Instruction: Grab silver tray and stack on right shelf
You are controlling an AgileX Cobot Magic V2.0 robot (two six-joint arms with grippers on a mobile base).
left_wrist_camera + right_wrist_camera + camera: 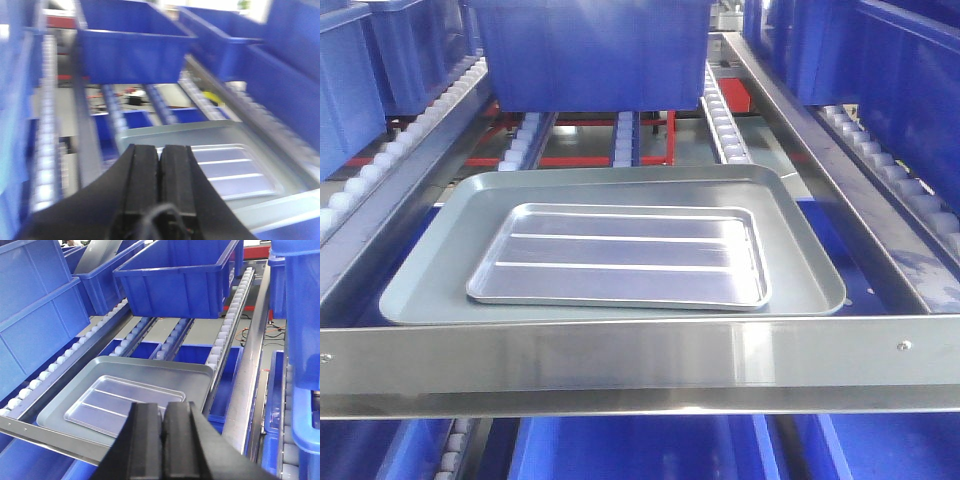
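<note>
Right now the silver tray (620, 253) is lying flat inside the grey tray (420, 275), dead centre of the front view, its two ridges running left to right. Both trays are sitting on the shelf (640, 360), just behind the wide front bar that is spanning the bottom of the frame. White rollers (725, 120) are climbing away toward the top of the picture, and a blue bin (590, 50) is sitting at the top centre, well behind the trays. More blue bins are showing through below the bar.

Over on the left wrist view, which is blurring, the left gripper (160, 155) is filling the bottom centre, its two black fingers (142, 175) pressing together with nothing between them. The silver tray (240, 172) is lying just to the right of it in frame, apart from the fingers.

On the right wrist view, the right gripper (163, 412) is sitting at the bottom centre, fingers (147, 435) likewise closed against each other and holding nothing. The silver tray (112, 402) is showing left of centre, nested in the grey tray (150, 372), with its near right corner hiding behind the fingers. Whether the gripper is touching either tray, I cannot tell.
</note>
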